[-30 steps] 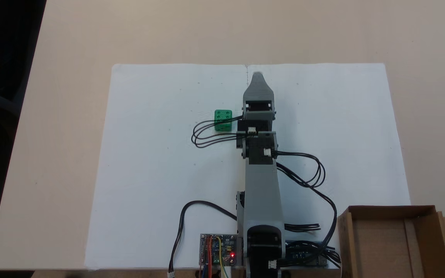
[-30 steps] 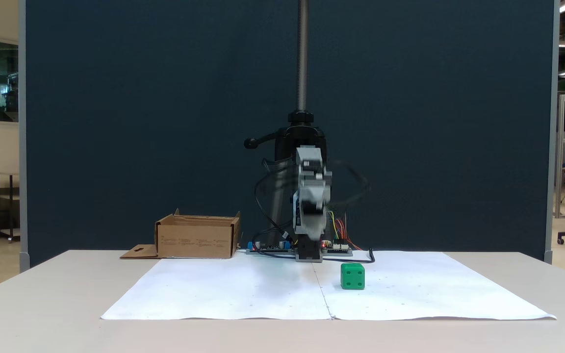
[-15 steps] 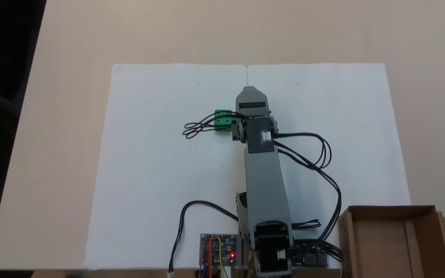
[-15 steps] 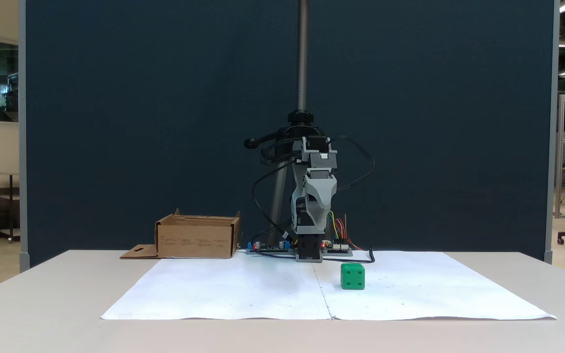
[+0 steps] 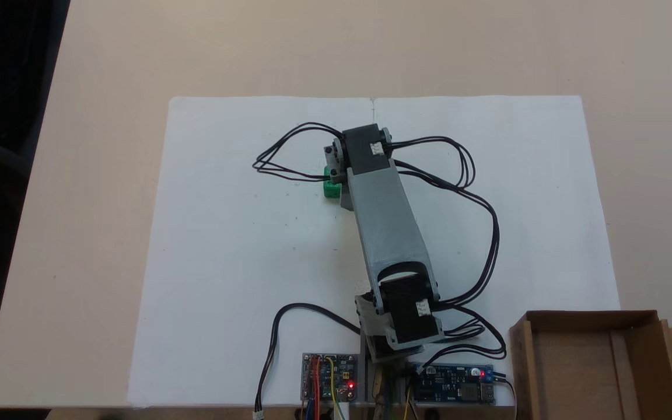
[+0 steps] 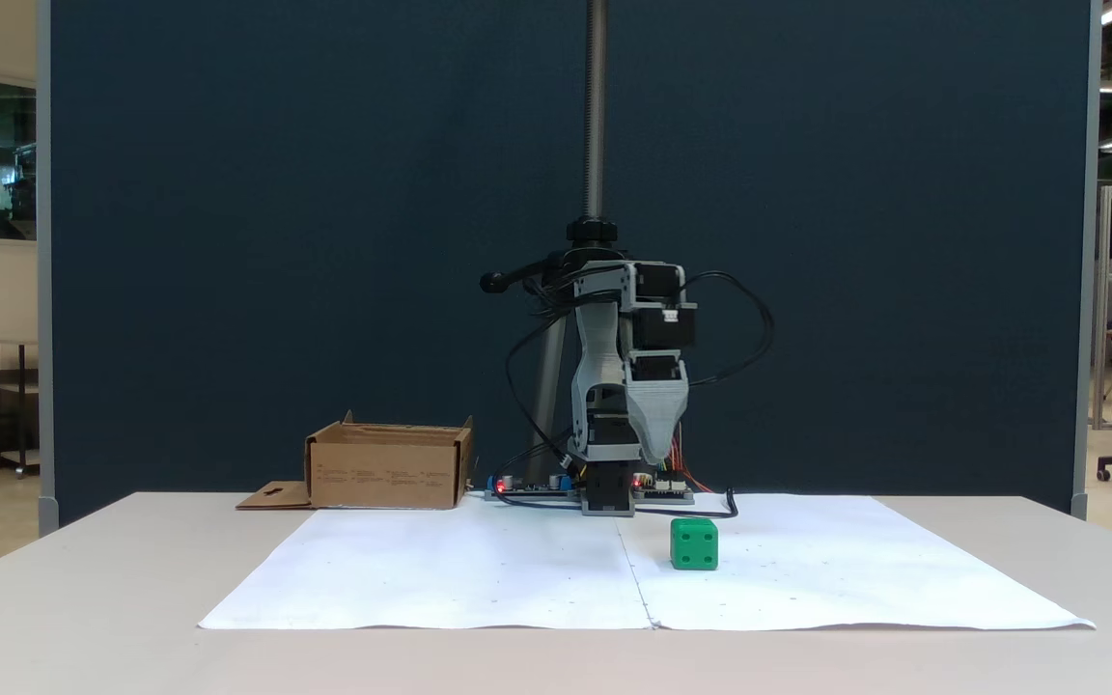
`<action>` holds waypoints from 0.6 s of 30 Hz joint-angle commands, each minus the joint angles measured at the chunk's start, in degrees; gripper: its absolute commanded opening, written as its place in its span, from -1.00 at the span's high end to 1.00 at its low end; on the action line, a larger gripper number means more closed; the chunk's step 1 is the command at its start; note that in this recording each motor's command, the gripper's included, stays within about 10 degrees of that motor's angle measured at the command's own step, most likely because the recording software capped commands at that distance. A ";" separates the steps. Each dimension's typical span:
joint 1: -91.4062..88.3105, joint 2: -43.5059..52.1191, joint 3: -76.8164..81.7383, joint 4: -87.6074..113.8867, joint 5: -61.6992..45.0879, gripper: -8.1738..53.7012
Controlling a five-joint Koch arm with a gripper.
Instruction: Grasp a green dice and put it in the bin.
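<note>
The green dice (image 6: 694,543) sits on the white paper, a small cube whose front face shows several pips. From above, the dice (image 5: 331,188) is half hidden under my wrist and its cables. My gripper (image 6: 657,456) points straight down, its tip a short way above the dice and slightly left of it in a fixed view. It shows as a single tapered grey jaw, so whether it is open or shut is unclear. Nothing is in its grasp. The bin (image 5: 592,361), an open brown cardboard box, stands by my base; the bin (image 6: 388,469) is far from the dice.
White paper sheets (image 5: 225,251) cover the middle of the beige table (image 5: 97,70). Circuit boards (image 5: 329,376) and black cable loops (image 5: 476,192) lie around my base and arm. A dark blue partition (image 6: 276,241) and a metal pole (image 6: 596,106) stand behind.
My arm has swung toward the dice and the wrist has folded, turning the gripper from stretched forward to pointing down. The dice and bin have not moved.
</note>
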 commanded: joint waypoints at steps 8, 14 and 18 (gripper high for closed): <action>-4.66 -7.47 -7.47 -0.09 9.67 -0.63; -4.83 -12.30 -8.26 -2.99 10.28 -0.63; -4.83 -15.29 -8.26 -5.27 10.28 -0.63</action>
